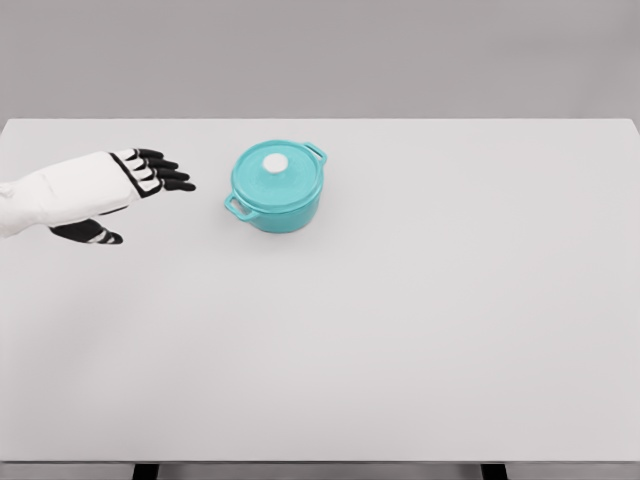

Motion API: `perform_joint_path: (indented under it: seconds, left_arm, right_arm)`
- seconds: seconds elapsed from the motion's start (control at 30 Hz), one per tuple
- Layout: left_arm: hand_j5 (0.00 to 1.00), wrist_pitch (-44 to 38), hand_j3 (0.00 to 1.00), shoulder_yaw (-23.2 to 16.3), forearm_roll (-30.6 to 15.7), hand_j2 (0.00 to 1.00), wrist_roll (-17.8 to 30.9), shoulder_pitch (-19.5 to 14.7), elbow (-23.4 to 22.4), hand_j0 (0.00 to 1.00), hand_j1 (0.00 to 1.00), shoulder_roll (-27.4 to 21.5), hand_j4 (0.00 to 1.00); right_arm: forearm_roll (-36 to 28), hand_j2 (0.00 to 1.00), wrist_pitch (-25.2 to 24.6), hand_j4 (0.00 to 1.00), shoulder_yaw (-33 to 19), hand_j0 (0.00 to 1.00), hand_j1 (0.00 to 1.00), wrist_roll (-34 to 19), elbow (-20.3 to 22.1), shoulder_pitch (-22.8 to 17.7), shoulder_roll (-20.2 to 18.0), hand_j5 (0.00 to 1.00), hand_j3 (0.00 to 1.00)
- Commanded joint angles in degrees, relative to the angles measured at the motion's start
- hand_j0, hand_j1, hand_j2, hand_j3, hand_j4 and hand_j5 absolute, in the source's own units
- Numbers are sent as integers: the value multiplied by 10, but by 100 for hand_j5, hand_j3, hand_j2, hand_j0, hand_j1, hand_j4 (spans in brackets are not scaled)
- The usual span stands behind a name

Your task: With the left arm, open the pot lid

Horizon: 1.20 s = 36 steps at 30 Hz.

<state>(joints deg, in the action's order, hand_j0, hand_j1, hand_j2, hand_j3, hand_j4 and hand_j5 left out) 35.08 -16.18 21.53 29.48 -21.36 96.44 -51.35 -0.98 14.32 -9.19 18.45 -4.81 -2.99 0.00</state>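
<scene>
A teal pot (277, 190) with two side handles stands on the white table, left of the middle and toward the back. Its teal lid (275, 172) rests closed on top, with a small white knob (275, 162) in the middle. My left hand (150, 180) hovers to the left of the pot, a short gap away from its near handle. The black fingers (165, 172) are stretched out toward the pot and hold nothing. The thumb (95, 235) hangs lower, apart from the fingers.
The white table (400, 330) fills most of the view, with its front edge near the bottom of the picture. A grey wall runs behind its far edge.
</scene>
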Motion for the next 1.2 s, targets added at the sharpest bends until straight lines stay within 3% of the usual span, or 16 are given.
perform_joint_path:
  seconds: [0.0, 0.07, 0.1, 0.17, 0.23, 0.3, 0.33, 0.37, 0.47, 0.57, 0.67, 0.87, 0.93, 0.97, 1.17]
  left_arm:
    - [100, -1, 100, -3, -2, 100, 1, 0, 9, 100, 100, 0, 100]
    - [100, -1, 100, -3, -7, 100, 10, -4, 11, 100, 100, 0, 100]
    - [100, -1, 100, 7, -10, 100, 55, -4, 6, 100, 100, -2, 100]
    - [100, -1, 100, 35, -3, 100, 55, -25, 7, 100, 100, -17, 100]
    - [100, -1, 100, 21, -7, 100, 55, -73, 3, 100, 100, 8, 100]
    - [100, -1, 100, -5, 1, 100, 55, -77, -5, 100, 100, 34, 100]
    - [100, -1, 100, -39, 59, 100, 55, -114, -1, 100, 100, 60, 100]
    - [100, -1, 100, -41, 91, 100, 55, -125, -13, 100, 100, 86, 100]
    - [100, -1, 100, -39, 84, 100, 55, -167, -128, 100, 100, 136, 100]
    - [100, -1, 100, -41, 98, 100, 55, -175, -127, 100, 100, 161, 100]
    - [100, -1, 100, -67, 125, 100, 55, -177, -130, 100, 100, 226, 100]
    - [100, -1, 100, -93, 155, 100, 55, -204, -138, 100, 100, 258, 100]
    - [100, -1, 100, -133, 156, 100, 55, -235, -201, 100, 100, 278, 100]
    - [100, -1, 100, -134, 156, 100, 55, -238, -216, 100, 100, 284, 100]
    - [100, -1, 100, -134, 177, 100, 55, -248, -234, 100, 100, 300, 100]
  right_arm:
    - [-3, 100, 1, 100, 0, 100, 100, 5, 0, 0, 0, 100, 100]
    - [-2, 100, 1, 100, 2, 100, 100, 0, 0, -1, 0, 100, 100]
    - [-2, 100, 1, 100, 2, 100, 100, -1, 1, -1, 0, 100, 100]
    - [-2, 100, 1, 100, 0, 100, 100, -2, 2, 0, 0, 100, 100]
    - [-2, 100, 1, 100, 0, 100, 100, -2, 2, 0, 0, 100, 100]
    - [-2, 100, 1, 100, 0, 100, 100, -2, 2, 0, 0, 100, 100]
    - [-3, 100, 1, 100, 0, 100, 100, -2, 2, 0, 0, 100, 100]
    - [-2, 100, 1, 100, 0, 100, 100, -2, 2, -1, 0, 100, 100]
    - [-2, 100, 1, 100, 0, 100, 100, -2, 2, -1, 0, 100, 100]
    - [-2, 100, 1, 100, 2, 100, 100, -2, 3, 0, 0, 100, 100]
    - [-2, 100, 1, 100, 1, 100, 100, -2, 2, -1, 0, 100, 100]
    - [-2, 100, 1, 100, 1, 100, 100, -2, 2, 0, 0, 100, 100]
    - [-2, 100, 1, 100, 2, 100, 100, -2, 2, -1, 0, 100, 100]
    - [-3, 100, 1, 100, 1, 100, 100, -2, 2, 0, 0, 100, 100]
    - [-2, 100, 1, 100, 1, 100, 100, -2, 2, -1, 0, 100, 100]
